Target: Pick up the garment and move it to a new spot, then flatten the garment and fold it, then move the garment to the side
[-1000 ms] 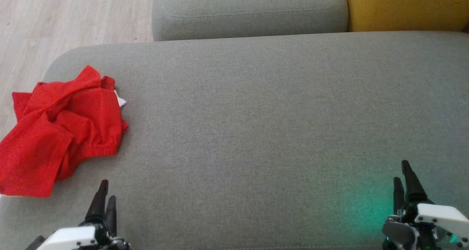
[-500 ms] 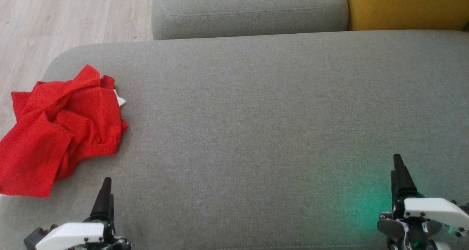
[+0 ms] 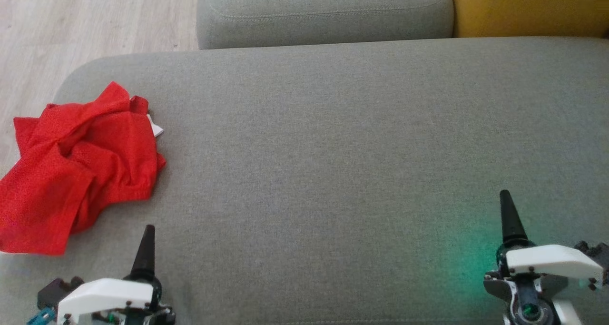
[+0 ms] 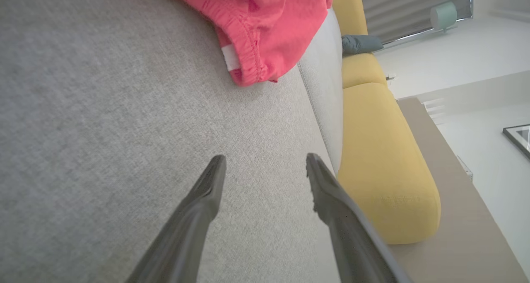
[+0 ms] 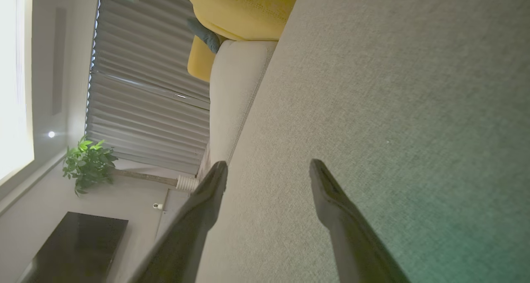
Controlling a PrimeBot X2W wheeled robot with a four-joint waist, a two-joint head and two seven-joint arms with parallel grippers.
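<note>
- Head view: the red garment [image 3: 76,168] lies crumpled at the left end of the grey sofa seat [image 3: 333,149], and its lower left part reaches the seat's edge. A small white label [image 3: 156,129] peeks out at its upper right side.
- Head view: the left pincer [image 3: 148,233] sits at the lower left, just below and to the right of the garment and apart from it. It is seen edge-on, so its dark fingers line up as a single spike pointing up the picture.
- Head view: the right pincer [image 3: 506,203] sits at the lower right, well apart from the garment. It is also edge-on, with a green glow [image 3: 471,268] on the fabric beside it.
- Head view: beyond the seat are a grey back cushion [image 3: 323,11] and a yellow cushion [image 3: 528,8] to its right. Pale wooden floor [image 3: 95,20] shows at the upper left.
- Left wrist view: the left pincer's two fingers stand spread wide over bare grey fabric, with nothing between them. The garment comes in at the top edge, ahead of the tips and clear of them, showing a gathered elastic hem and the white label.
- Right wrist view: the right pincer's fingers are likewise spread wide and empty above the grey seat, which is tinted green at the lower right. Off to the left are slatted blinds [image 5: 140,88], a potted plant [image 5: 87,163] and a dark flat screen on the wall.
</note>
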